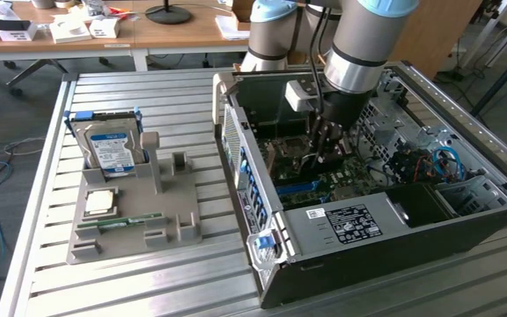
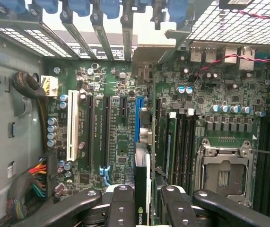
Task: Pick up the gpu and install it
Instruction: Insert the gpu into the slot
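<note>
The gpu [image 2: 142, 177] is a thin dark card seen edge-on, with a logo near its gripped end. My gripper [image 2: 146, 194] is shut on it, one black finger [image 2: 122, 201] on each side. The card hangs over the motherboard [image 2: 116, 142], lined up along the blue expansion slot [image 2: 137, 116] and just beside it. In the exterior view the gripper [image 1: 324, 148] reaches down inside the open computer case [image 1: 350, 224], low over the board, and the card itself is hard to make out there.
Slot brackets with blue clips [image 2: 97, 19] line the case's rear wall. Memory slots [image 2: 184, 142] and the CPU socket [image 2: 224, 175] lie beside the card. Outside the case, a grey holder [image 1: 135, 224] carries a hard drive [image 1: 113, 148], a memory stick [image 1: 121, 222] and a chip [image 1: 101, 201].
</note>
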